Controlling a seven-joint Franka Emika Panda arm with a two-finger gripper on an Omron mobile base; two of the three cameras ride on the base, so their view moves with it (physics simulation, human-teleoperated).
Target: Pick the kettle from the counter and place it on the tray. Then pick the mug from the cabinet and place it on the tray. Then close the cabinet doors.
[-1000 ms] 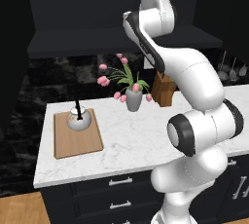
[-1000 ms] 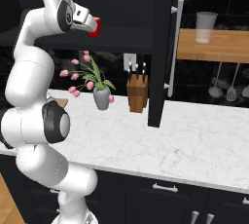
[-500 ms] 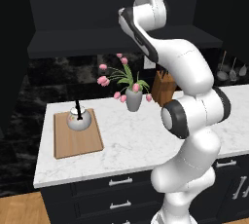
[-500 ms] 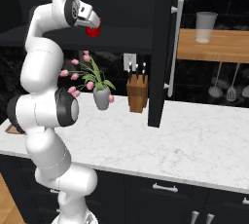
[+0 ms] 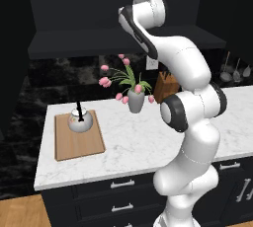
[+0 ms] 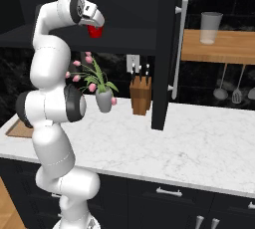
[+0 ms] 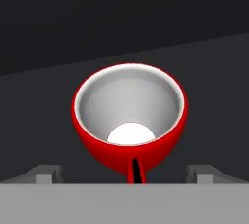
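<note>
Black cabinet shelf, red mug upright, pincer spread wide astride it, gripping nothing, kettle on tray

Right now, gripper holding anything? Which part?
Nothing held. The gripper is open, its fingertips wide either side of the red mug on the cabinet shelf.

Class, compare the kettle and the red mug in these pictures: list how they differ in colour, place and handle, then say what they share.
The kettle is silver-white; the mug is bright red with a pale inside. The kettle sits on the tray on the counter; the mug stands up in the cabinet, before the open gripper. The kettle's thin black handle stands upright; the mug's is on its side. Both are small and round.
</note>
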